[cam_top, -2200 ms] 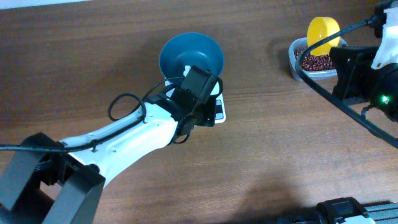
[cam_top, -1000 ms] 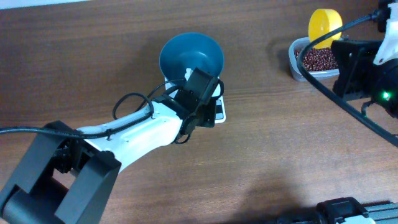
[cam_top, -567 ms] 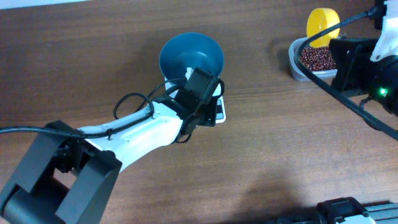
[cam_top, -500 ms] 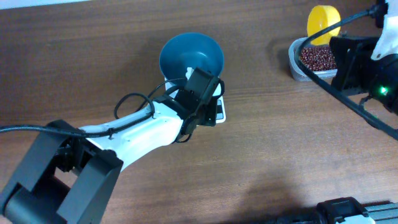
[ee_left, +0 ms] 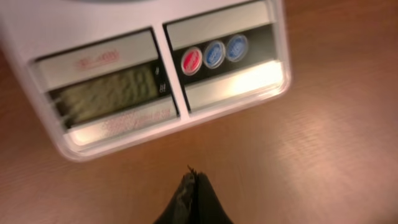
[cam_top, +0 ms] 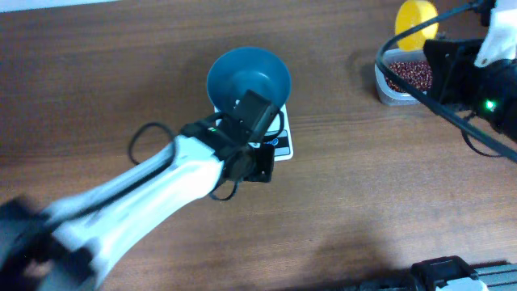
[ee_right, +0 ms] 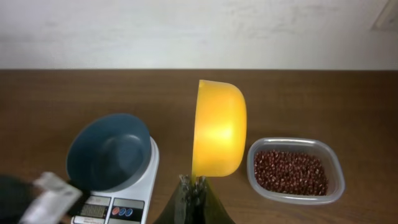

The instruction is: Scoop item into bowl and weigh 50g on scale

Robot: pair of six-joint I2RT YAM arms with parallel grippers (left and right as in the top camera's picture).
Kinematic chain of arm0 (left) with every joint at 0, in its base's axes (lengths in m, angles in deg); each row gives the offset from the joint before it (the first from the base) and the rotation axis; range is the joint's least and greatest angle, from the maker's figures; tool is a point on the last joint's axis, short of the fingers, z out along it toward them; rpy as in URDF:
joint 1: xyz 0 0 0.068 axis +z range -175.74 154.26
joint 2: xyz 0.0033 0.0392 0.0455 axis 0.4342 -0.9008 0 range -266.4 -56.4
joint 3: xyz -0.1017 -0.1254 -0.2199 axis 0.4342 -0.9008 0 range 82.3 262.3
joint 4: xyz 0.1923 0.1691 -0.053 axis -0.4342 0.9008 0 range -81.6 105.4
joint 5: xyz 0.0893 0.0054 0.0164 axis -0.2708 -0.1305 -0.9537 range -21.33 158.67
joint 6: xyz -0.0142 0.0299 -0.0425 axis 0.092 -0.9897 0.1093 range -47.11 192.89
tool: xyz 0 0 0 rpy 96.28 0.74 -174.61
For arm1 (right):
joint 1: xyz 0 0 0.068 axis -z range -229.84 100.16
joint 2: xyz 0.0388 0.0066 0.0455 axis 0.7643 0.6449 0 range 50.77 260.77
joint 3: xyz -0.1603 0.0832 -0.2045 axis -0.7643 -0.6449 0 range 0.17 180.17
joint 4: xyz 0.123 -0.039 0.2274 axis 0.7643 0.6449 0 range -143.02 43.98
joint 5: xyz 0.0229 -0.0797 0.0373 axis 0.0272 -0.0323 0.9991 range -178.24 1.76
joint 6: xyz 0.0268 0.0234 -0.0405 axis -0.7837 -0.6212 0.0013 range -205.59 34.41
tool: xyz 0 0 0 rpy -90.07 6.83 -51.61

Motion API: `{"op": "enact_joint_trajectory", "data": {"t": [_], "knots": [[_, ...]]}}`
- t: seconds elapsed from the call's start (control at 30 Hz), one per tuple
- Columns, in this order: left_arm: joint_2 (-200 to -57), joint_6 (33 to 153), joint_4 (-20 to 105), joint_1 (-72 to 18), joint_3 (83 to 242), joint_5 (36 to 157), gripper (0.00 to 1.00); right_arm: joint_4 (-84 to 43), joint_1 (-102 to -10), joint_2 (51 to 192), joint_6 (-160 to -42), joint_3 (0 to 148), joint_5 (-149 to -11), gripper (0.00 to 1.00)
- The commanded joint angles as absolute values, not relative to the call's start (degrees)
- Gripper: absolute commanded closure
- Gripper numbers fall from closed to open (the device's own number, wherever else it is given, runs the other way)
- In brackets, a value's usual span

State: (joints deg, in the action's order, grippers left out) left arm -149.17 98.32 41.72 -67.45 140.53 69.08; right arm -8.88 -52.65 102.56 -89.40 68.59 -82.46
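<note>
Lots of tiny red-brown beans [cam_top: 408, 74] heaped in a clear tub [cam_top: 380, 81], at the upper right of the top view and the lower right of the right wrist view. Well apart from them, near the top middle of the top view, a round blue bowl [cam_top: 248, 73] sitting on a small white scale [cam_top: 281, 145]. On the scale's front, a grey screen [ee_left: 106, 93], too blurry to read, with one red and two blue buttons [ee_left: 214, 54] beside it. Just in front of the scale, low in the left wrist view, the left claw [ee_left: 191, 182], tips pressed together, over the brown table [cam_top: 105, 73]. At the bottom of the right wrist view, the right claw [ee_right: 193, 182] pinching a yellow scoop [ee_right: 219, 127], held up on its edge, between bowl and tub in that view.
</note>
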Motion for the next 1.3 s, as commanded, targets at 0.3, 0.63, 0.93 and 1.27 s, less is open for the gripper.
{"op": "enact_joint_trajectory", "data": {"t": [0.3,0.63,0.93,1.27], "knots": [[-112.1,97.6,44.2,-67.1,140.6,46.3,1.0,-11.3,-52.4,118.5,-91.0,69.2,-82.9,0.96],[-112.1,84.7,45.0,-47.0,140.6,73.4,0.97,-12.5,-52.4,119.7,-92.3,69.2,-82.7,0.96],[-115.3,73.8,59.9,-43.4,147.2,73.9,0.92,-15.2,-52.4,119.7,-92.3,69.2,-82.7,0.96],[-127.2,68.5,68.3,-43.5,156.9,73.6,0.01,-15.2,-52.4,119.7,-92.3,69.2,-82.3,0.96]]}}
